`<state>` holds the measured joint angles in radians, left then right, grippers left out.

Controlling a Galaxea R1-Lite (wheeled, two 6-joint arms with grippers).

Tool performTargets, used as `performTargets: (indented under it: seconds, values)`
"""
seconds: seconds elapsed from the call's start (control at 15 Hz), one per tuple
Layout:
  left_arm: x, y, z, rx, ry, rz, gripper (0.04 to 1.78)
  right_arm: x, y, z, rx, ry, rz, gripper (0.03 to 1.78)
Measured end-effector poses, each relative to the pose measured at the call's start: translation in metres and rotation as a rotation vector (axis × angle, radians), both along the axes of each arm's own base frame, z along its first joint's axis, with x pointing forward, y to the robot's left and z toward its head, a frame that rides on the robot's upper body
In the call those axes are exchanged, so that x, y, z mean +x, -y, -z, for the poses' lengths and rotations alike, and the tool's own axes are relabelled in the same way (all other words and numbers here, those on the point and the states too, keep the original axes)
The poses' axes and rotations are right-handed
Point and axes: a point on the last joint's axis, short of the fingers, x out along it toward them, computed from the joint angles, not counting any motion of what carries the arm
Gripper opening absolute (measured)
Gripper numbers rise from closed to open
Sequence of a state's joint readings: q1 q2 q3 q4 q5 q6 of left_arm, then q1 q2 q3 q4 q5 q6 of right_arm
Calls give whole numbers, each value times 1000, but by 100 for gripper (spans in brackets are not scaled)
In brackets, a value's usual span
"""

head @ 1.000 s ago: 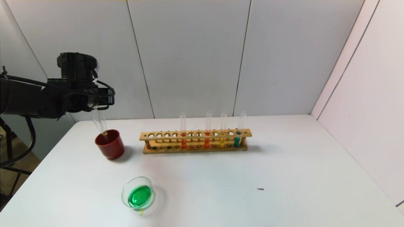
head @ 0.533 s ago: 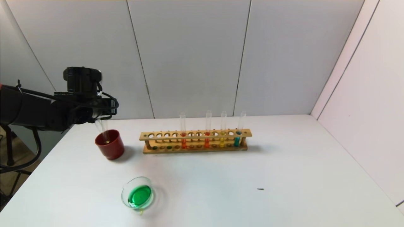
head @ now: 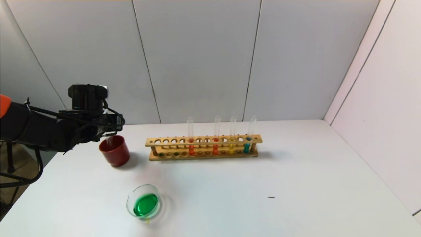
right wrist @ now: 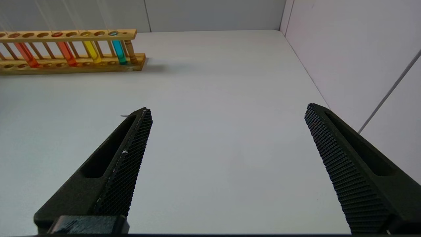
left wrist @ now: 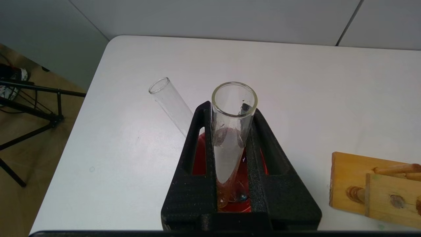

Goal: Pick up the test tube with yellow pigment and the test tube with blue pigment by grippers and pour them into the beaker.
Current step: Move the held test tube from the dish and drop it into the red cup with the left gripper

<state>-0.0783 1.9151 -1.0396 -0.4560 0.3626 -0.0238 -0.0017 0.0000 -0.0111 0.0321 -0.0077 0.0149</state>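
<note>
My left gripper (head: 111, 132) is shut on a clear, emptied test tube (left wrist: 234, 131) with a faint yellowish residue at its bottom. It holds the tube upright with its lower end inside the dark red cup (head: 114, 153). A second empty tube (left wrist: 169, 102) leans in the same cup. The beaker (head: 131, 197) stands near the front and holds green liquid. The rack (head: 204, 148) holds a yellow-liquid tube (head: 232, 140) and a teal-blue tube (head: 247, 141). My right gripper (right wrist: 227, 108) is open and empty above bare table, outside the head view.
The wooden rack also holds two orange-red tubes (head: 191, 144) left of the yellow one. White walls close off the back and right side. The table's left edge runs just beyond the red cup. A small dark speck (head: 271, 197) lies at front right.
My left gripper has come down with the tube, sinking it deeper into the red cup. Nothing else has moved.
</note>
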Motion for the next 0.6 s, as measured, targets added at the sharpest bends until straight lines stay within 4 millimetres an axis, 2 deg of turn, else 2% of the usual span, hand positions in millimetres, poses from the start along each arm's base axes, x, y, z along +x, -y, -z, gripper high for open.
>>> performTargets:
  seconds: [0.33, 0.47, 0.6]
  values:
    - [-9, 0, 14, 3, -1, 4, 35, 0, 0, 0, 0, 0, 0, 170]
    - [-12, 0, 16, 3, 0, 7, 48, 0, 0, 0, 0, 0, 0, 170]
    - [-15, 1, 17, 3, 4, 9, 73, 0, 0, 0, 1, 0, 0, 170]
